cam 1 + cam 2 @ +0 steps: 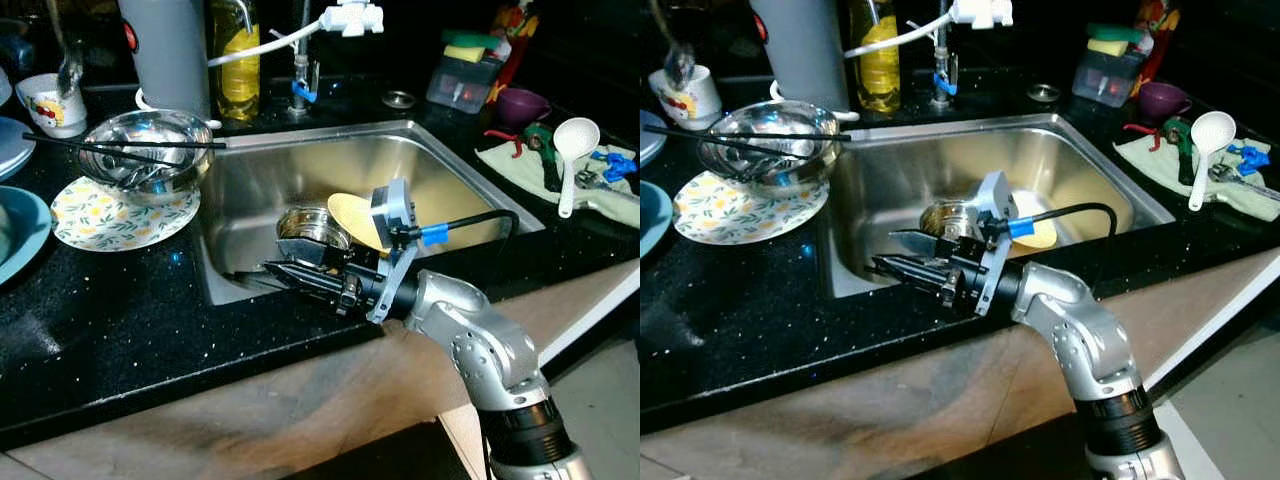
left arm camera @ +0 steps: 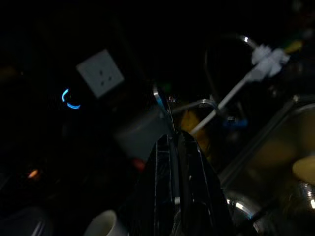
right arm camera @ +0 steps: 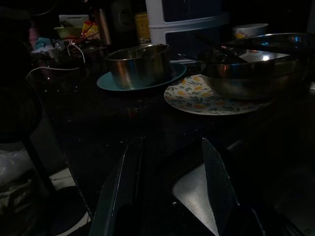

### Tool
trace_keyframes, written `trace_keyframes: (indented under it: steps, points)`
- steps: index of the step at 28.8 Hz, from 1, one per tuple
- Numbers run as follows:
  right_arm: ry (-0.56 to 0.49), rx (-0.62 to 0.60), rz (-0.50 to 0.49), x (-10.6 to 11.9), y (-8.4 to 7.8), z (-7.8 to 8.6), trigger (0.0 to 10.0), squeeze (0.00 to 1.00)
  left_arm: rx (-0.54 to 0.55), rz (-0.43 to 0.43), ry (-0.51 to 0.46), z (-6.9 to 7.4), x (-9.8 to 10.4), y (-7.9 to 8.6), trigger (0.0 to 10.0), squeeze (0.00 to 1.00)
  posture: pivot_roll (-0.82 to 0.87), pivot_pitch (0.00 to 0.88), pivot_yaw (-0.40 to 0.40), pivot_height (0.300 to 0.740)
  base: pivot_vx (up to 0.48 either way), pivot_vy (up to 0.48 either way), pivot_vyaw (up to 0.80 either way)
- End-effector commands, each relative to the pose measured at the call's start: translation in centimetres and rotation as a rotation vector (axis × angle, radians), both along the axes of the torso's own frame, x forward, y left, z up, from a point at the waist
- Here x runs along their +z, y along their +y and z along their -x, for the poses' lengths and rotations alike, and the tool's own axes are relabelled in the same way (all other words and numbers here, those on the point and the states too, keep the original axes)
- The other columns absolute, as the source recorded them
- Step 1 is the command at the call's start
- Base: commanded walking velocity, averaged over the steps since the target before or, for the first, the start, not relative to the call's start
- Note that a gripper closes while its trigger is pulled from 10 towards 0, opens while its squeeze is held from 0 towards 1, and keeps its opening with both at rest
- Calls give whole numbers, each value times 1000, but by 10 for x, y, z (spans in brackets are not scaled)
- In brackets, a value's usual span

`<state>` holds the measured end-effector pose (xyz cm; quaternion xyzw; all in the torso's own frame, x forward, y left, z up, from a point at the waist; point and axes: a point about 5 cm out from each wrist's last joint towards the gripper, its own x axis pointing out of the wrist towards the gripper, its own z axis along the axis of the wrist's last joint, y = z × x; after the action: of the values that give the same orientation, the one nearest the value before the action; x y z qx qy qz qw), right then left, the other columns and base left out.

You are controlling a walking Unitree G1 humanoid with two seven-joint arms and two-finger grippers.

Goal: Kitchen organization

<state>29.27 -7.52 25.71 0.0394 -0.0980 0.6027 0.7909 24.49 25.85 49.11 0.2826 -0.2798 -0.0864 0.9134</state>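
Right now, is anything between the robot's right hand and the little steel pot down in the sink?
Nothing visible blocks it. The right hand, fingers open, hovers over the sink's front left part, and the steel pot sits just behind it beside a yellow plate.

No text, label, brand or number is legible on anything.

Right gripper point(image 1: 285, 272) hangs over the sink's point(image 1: 300, 150) near-left corner, fingers parted, pointing to 9 o'clock. At its 12 o'clock a small steel pot point(image 1: 312, 228) and a yellow plate point(image 1: 355, 218) sit in the basin; the basin's far half is bare. At 10 o'clock on the counter point(image 1: 120, 300) a steel bowl point(image 1: 145, 145) on a floral plate point(image 1: 120, 215) carries chopsticks point(image 1: 120, 145) reaching across to the sink edge. Counter at 9 o'clock lies bare.
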Motion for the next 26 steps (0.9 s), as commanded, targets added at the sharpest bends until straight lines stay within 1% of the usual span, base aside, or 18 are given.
trace_keyframes:
  steps: [1,3,4,5,6,7,9,10,12,13,15,16,17,20,21,23,24,26]
  points:
    - [6,9,-5,0,-1,3,10000,0,-11,7,-45,7,6,0,0,0,9,174,-61,740,0,0,0]
    - [9,6,-12,0,-1,3,10000,0,-114,146,-94,7,13,-8,0,0,9,174,-61,740,0,0,0]
    - [9,0,-20,1,-1,2,10000,0,-178,246,-94,2,11,-13,0,0,14,176,-60,740,0,0,0]
    - [9,-6,-26,1,0,1,10000,0,-219,300,-77,-3,7,-18,0,0,13,177,-60,740,0,0,0]
    - [8,-11,-30,2,0,1,10000,0,-238,325,-63,-6,4,-20,0,0,13,177,-60,740,0,0,0]
    - [8,-11,-30,2,0,1,10000,0,-238,325,-63,-6,4,-20,0,0,13,177,-60,740,0,0,0]
    - [8,-40,-55,5,0,-2,10000,0,-279,360,-2,-20,-13,-32,0,0,10,178,-59,740,0,0,0]
    - [8,-40,-55,5,0,-2,10000,0,-279,360,-2,-20,-13,-32,0,0,10,178,-59,740,0,0,0]
    - [10,-82,-90,8,-2,-5,10000,0,-369,429,73,-34,-34,-50,0,0,8,180,-56,740,0,0,0]
    - [10,-82,-90,8,-2,-5,10000,0,-369,429,73,-34,-34,-50,0,0,8,180,-56,740,0,0,0]
    - [17,-102,-111,10,-3,-6,10000,0,-411,439,129,-40,-45,-62,0,0,4,182,-54,740,0,0,0]
    - [20,-111,-118,11,-4,-7,10000,0,-405,420,169,-43,-50,-67,0,0,4,182,-51,740,0,0,0]
    - [20,-111,-118,11,-4,-7,10000,0,-405,420,169,-43,-50,-67,0,0,4,182,-51,740,0,0,0]
    - [29,-142,-133,12,-6,-10,10000,0,-311,368,312,-53,-70,-76,0,0,8,184,-52,740,0,0,0]
    - [29,-142,-133,12,-6,-10,10000,0,-311,368,312,-53,-70,-76,0,0,8,184,-52,740,0,0,0]
    - [34,-155,-138,12,-7,-11,10000,0,-246,405,374,-58,-78,-73,0,0,12,185,-51,740,0,0,0]
    - [34,-155,-138,12,-7,-11,10000,0,-246,405,374,-58,-78,-73,0,0,12,185,-51,740,0,0,0]
    - [41,-165,-141,12,-6,-12,10000,0,-201,463,449,-63,-88,-71,0,0,14,187,-51,740,0,0,0]
